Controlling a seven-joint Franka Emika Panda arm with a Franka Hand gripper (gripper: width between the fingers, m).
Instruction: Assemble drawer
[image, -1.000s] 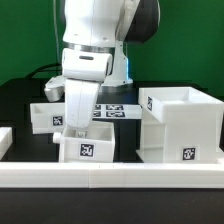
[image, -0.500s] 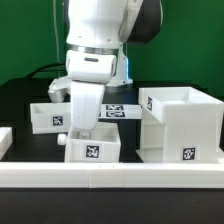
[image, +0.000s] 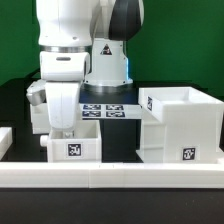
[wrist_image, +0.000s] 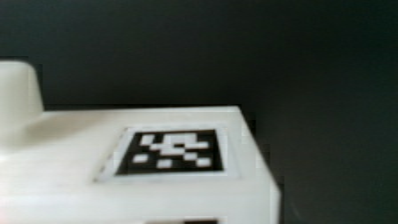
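Dipping into the small shallow white plastic tray (image: 72, 149), the claw (image: 60, 120) may be pinching its wall, but I cannot tell. The large white hollow plastic housing (image: 180, 125) stands at the tray's three o'clock in the exterior view, apart, across bare table (image: 120, 150).

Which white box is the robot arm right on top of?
The small tray on the exterior view's left, right under the arm. The big housing stands apart on that view's right with nothing above it.
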